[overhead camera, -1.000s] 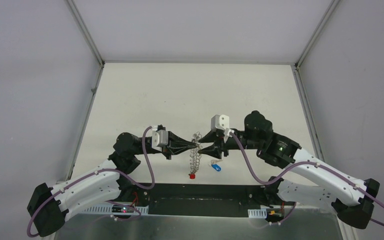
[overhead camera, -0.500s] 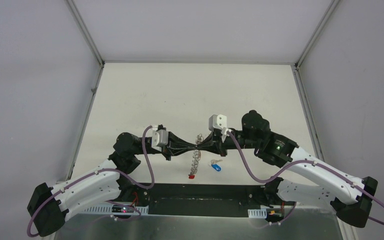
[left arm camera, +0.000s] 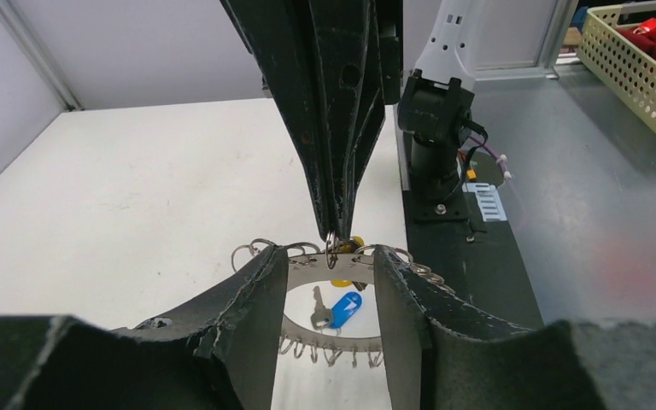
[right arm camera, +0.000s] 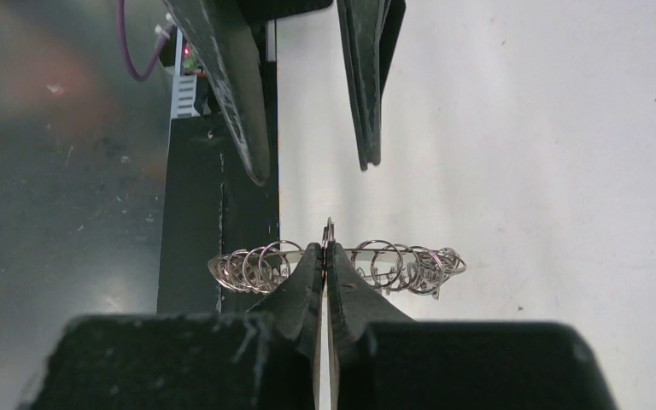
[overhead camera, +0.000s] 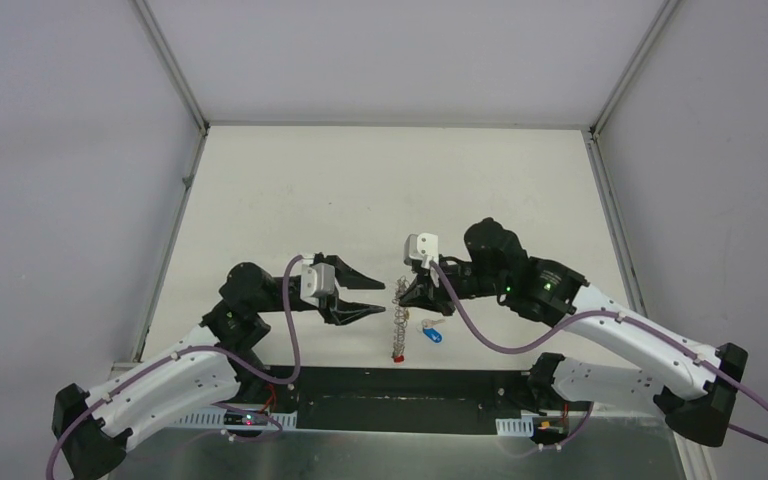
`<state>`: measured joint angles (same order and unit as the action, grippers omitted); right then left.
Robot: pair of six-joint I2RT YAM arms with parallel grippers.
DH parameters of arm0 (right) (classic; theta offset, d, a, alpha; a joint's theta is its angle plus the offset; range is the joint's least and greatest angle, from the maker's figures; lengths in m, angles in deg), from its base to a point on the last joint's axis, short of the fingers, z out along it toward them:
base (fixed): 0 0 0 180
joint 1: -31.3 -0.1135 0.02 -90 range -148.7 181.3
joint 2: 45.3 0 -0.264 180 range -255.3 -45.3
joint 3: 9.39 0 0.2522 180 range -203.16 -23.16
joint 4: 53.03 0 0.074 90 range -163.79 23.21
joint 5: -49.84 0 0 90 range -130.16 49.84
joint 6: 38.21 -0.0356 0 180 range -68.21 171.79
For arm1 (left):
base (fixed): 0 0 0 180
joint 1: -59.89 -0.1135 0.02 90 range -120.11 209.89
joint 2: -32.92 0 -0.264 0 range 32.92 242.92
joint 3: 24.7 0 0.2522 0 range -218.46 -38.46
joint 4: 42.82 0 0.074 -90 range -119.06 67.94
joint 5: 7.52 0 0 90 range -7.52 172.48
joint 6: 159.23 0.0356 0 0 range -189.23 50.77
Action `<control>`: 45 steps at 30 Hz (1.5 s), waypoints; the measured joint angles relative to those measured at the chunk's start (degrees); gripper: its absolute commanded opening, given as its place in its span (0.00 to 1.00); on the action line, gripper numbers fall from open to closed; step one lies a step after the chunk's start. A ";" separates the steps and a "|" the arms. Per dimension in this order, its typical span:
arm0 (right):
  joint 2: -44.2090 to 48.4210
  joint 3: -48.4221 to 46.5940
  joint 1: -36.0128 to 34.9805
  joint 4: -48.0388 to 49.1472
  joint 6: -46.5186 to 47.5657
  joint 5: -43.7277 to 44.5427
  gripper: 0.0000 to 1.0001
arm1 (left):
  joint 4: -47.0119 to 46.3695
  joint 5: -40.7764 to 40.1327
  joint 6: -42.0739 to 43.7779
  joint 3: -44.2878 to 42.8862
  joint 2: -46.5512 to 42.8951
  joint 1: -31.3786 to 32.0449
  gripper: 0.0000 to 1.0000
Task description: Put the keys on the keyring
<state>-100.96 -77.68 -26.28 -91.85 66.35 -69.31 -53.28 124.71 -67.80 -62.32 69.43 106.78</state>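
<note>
Right end effector [right arm camera: 326, 249] clenched on keyring [right arm camera: 393, 260]; left end effector [overhead camera: 374, 297] released, just beside it; blue-tagged key [overhead camera: 433, 334] near both.

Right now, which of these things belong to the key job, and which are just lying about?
In the job: keyring, pinched by the right gripper; open left gripper; blue key; yellow key.

Lying about: red key at the keyring's end; basket off the table.

Two white arms [overhead camera: 175, 375], black joints [overhead camera: 245, 287], long purple cables [overhead camera: 500, 349], small white camera boxes [overhead camera: 316, 281], black pointy fingers [left arm camera: 239, 316]
</note>
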 measured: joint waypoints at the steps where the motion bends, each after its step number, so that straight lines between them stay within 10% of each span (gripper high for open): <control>1: -0.57 -0.59 0.00 -1.27 0.44 0.13 0.00 | 2.03 -0.20 0.96 -0.63 -0.42 0.00 0.44; 14: -9.27 -10.40 0.00 -16.57 4.63 1.75 0.00 | 21.55 -0.42 9.99 -8.72 6.67 0.00 0.42; 45: -12.94 -12.79 0.00 -21.11 4.37 2.32 0.00 | 12.17 1.84 9.49 -8.24 16.61 3.13 0.19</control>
<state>-113.90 -90.46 -26.28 -112.97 70.72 -66.99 -41.11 126.55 -58.31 -70.56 86.04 109.91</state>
